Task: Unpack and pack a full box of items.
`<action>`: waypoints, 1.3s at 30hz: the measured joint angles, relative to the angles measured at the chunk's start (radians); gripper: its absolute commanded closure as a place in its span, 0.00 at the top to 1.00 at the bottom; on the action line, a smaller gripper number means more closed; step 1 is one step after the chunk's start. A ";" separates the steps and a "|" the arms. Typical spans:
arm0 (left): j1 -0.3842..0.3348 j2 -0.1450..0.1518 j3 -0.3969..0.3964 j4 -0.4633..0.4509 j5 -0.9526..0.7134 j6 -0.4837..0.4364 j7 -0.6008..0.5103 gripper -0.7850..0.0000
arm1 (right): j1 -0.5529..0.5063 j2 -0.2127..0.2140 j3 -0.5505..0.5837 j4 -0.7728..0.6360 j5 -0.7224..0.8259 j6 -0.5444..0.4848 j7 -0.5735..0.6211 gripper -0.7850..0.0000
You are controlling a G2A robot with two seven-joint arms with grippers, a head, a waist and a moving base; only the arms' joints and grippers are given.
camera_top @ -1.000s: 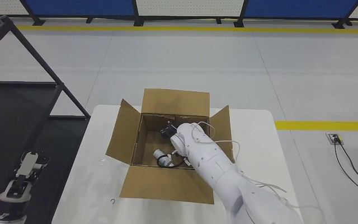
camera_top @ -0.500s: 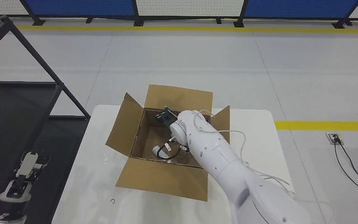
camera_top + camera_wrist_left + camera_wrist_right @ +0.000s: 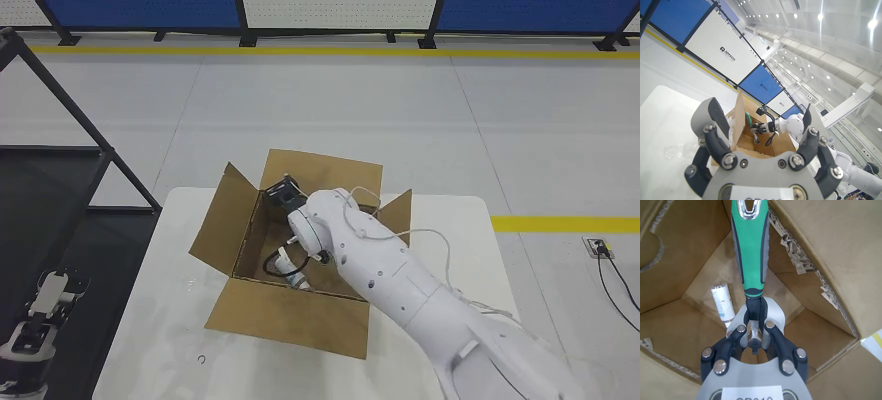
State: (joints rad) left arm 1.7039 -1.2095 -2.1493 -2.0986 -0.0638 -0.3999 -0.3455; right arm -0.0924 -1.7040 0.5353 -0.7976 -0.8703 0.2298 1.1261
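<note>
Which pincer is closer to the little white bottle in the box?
Right. The right pincer is inside the brown cardboard box, close to the small white cylindrical bottle, gripping a green-handled tool. The left pincer is outside the box, well away.

Pale floor [image 3: 300, 110], a yellow line [image 3: 300, 50] along its far edge before blue and white panels [image 3: 140, 12]. White table [image 3: 150, 330] near, black frame [image 3: 70, 105] left, bright ceiling lights [image 3: 820, 17].

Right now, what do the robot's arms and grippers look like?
The glossy white, rounded right arm carries a thin white cable. Both the left gripper and right gripper have grey metal plates, black linkages, silver bolts, and a white printed label.
</note>
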 measured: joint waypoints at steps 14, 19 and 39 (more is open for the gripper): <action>0.000 0.000 0.000 0.000 0.000 0.000 0.000 1.00 | -0.204 0.136 0.156 -0.492 -0.224 0.118 0.206 0.00; 0.000 0.000 0.000 0.000 0.000 0.000 0.000 1.00 | -0.221 0.135 0.162 -0.483 -0.210 0.097 0.179 0.00; 0.000 0.000 0.000 0.000 0.000 0.000 0.000 1.00 | -0.645 0.248 0.745 -1.251 -0.452 0.167 0.297 0.00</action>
State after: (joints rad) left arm 1.7039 -1.2095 -2.1493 -2.0986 -0.0638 -0.3999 -0.3455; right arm -0.7371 -1.4564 1.2808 -2.0483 -1.3221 0.3971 1.4227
